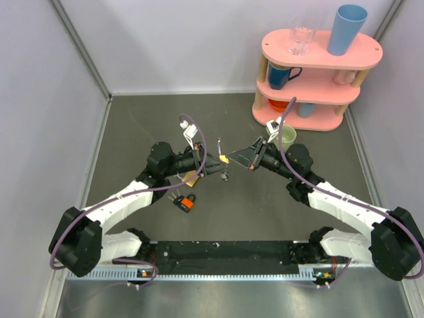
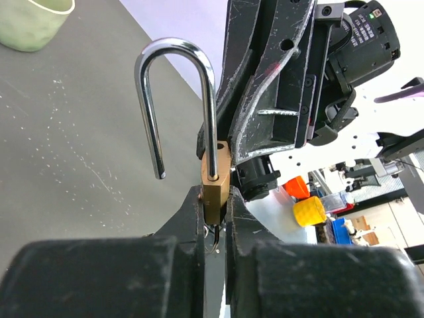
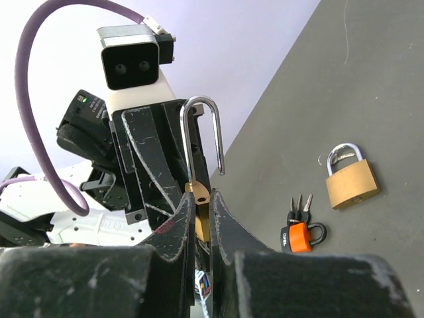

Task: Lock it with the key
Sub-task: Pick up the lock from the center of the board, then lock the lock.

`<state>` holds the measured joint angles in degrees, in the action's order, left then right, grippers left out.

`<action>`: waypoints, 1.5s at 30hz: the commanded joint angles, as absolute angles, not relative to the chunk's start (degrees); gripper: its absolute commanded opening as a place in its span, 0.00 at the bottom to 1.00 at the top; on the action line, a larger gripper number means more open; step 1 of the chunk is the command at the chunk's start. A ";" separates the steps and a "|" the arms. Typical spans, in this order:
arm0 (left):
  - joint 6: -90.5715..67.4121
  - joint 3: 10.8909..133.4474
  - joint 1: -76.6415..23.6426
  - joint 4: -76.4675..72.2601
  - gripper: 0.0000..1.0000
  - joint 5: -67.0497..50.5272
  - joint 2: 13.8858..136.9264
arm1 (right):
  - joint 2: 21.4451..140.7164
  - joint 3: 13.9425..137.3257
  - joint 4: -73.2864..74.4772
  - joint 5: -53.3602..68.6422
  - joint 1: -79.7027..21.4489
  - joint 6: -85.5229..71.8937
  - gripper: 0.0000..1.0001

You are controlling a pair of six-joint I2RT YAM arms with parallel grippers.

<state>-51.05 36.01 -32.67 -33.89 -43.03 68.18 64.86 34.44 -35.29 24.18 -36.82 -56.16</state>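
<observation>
A small brass padlock (image 2: 215, 179) with a long silver shackle (image 2: 175, 99) swung open hangs in mid-air between both arms. My left gripper (image 2: 214, 195) is shut on the lower body of it. My right gripper (image 3: 202, 195) is shut on the same padlock (image 3: 201, 199) from the other side, and its fingers (image 2: 265, 99) rise behind the lock. In the top view the two grippers (image 1: 220, 165) (image 1: 250, 161) meet above the table's middle. A small bunch of keys (image 3: 299, 205) lies on the table by the orange-and-black padlock (image 3: 301, 236). Thin metal bits show under the held lock, too small to identify.
A large brass padlock (image 1: 191, 177) lies on the dark table near the left arm, with the orange-and-black padlock (image 1: 186, 203) just in front of it. A pink three-tier shelf (image 1: 318, 59) with cups stands at the back right, a green cup (image 1: 288, 136) before it.
</observation>
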 commanded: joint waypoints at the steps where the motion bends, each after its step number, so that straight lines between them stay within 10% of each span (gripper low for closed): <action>1: -51.15 38.32 -33.22 -41.49 0.00 -42.28 67.24 | 64.77 33.84 -36.47 25.75 -37.00 -56.16 0.00; 5: -49.58 38.41 -33.22 -38.68 0.00 -41.22 66.01 | 65.56 34.19 -35.86 25.75 -37.00 -56.42 0.03; 12: -43.16 40.51 -33.22 -26.91 0.00 -39.29 63.02 | 65.39 36.65 -32.44 24.79 -36.65 -54.76 0.50; 23: -35.69 43.33 -33.13 -15.91 0.00 -42.97 59.06 | 62.05 39.46 -33.48 31.26 -32.17 -48.79 0.99; 45: -42.45 45.97 -33.31 -25.40 0.00 -59.50 60.12 | 76.28 47.90 -64.77 53.96 -32.69 -60.55 0.86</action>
